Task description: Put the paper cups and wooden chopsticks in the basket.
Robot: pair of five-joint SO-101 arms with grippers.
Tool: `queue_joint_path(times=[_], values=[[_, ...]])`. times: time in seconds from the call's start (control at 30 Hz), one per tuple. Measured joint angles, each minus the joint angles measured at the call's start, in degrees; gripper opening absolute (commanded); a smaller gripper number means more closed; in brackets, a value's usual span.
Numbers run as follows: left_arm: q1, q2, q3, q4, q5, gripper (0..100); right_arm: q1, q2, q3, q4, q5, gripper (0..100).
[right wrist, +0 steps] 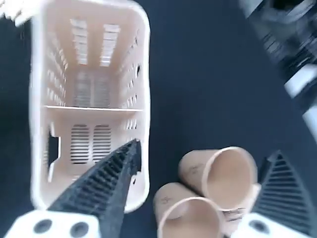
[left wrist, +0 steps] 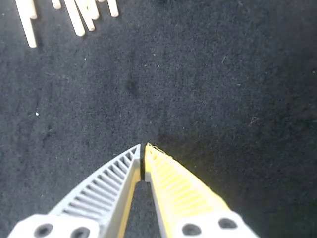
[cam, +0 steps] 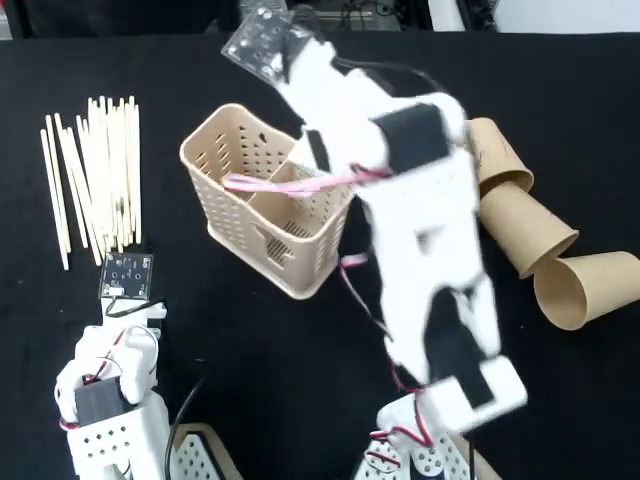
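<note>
The beige slotted basket (cam: 240,165) (right wrist: 89,64) stands left of centre with two compartments, and nothing shows inside. Several wooden chopsticks (cam: 95,165) (left wrist: 74,17) lie in a loose bundle at the far left. Five brown paper cups (cam: 525,230) (right wrist: 223,173) lie on their sides to the right of the basket. My right arm (cam: 410,210) hangs high over the basket and cups. My right gripper (right wrist: 205,148) is open, one black finger over the basket's near end and the other past the cups. Near the table's front left my left gripper (left wrist: 143,147) is shut on nothing, pointing toward the chopsticks' ends.
Black cloth (cam: 560,90) covers the whole table. A pink cable (cam: 290,185) from the right arm crosses above the basket. The left arm's body (cam: 110,390) sits at the front left corner.
</note>
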Motion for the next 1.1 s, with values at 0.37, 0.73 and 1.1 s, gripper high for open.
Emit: queue_joint_path(times=[0.37, 0.73, 1.1], values=[[0.0, 0.0, 0.0, 0.0, 0.0, 3, 17.5, -20.2, 23.6, 0.0, 15.1, 30.0], [0.0, 0.0, 0.0, 0.0, 0.0, 3, 23.6, -20.7, 58.4, -10.5, 25.1, 30.0], [0.0, 0.0, 0.0, 0.0, 0.0, 3, 24.7, -10.0, 68.4, -32.0, 25.2, 17.9]])
